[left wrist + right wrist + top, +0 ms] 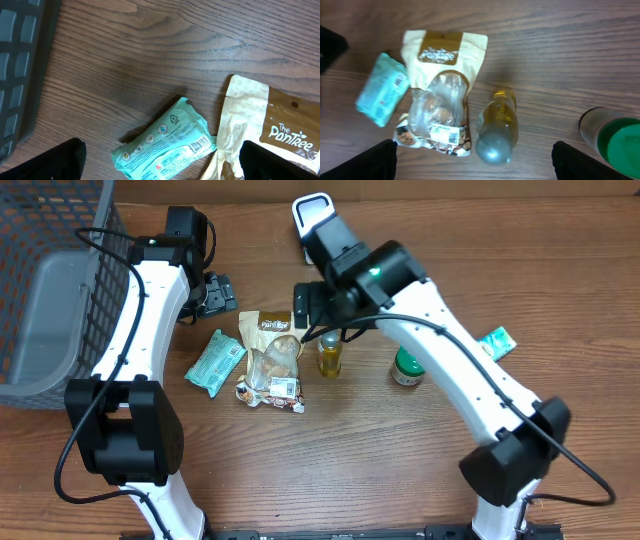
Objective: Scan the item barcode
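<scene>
You have both grippers spread wide, holding nothing. The snack bag [270, 358] lies flat on the table [400, 470], with its white barcode label [444, 133] facing up at the clear-window end. Your right gripper [472, 150] hangs above the bag's right edge. A yellow bottle [329, 357] stands just right of the bag, and a green-lidded jar [407, 366] stands farther right. A teal packet [215, 362] lies just left of the bag, with your left gripper [160, 152] above it.
</scene>
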Robot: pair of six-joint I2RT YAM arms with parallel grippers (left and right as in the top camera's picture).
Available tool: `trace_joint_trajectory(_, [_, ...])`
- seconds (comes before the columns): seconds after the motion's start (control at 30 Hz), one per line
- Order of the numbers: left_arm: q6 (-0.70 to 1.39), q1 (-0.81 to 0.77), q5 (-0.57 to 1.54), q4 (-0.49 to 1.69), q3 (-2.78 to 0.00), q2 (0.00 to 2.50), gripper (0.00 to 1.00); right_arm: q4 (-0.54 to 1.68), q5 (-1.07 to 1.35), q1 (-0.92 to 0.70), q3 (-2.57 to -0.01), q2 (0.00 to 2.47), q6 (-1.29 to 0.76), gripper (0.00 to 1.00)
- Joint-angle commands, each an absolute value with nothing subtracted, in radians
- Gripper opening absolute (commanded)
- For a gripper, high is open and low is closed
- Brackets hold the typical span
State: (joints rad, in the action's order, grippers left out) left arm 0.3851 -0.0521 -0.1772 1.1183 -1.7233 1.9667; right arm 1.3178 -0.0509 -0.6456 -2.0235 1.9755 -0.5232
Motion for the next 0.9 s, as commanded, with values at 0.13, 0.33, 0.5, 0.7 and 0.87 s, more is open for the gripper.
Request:
trace_joint_trajectory(0.13, [0.370,-0.054,-0.191,1.118,-1.742,1.974,1.00,1.331,-0.095,-0.660,-2.048,2.078,-0.527,0.96])
trace_joint_trajectory(0.33, [0.370,-0.054,-0.191,1.118,-1.742,1.974,1.00,1.347,-0.081,-0.661,-2.012,2.104,-0.554,0.96])
trace_joint_trajectory(0.5, [0.370,-0.054,-0.191,1.118,-1.742,1.974,1.00,1.339,-0.080,-0.661,-1.958,2.104,-0.566,0.95])
trace_joint_trajectory(0.7, [0.370,-0.054,-0.191,1.118,-1.742,1.974,1.00,1.309,-0.080,-0.661,-1.910,2.104,-0.579,0.91])
trace_joint_trajectory(0.87, [0.370,-0.054,-0.191,1.118,-1.742,1.974,1.00,1.307,-0.080,-0.661,-1.904,2.104,-0.579,0.79])
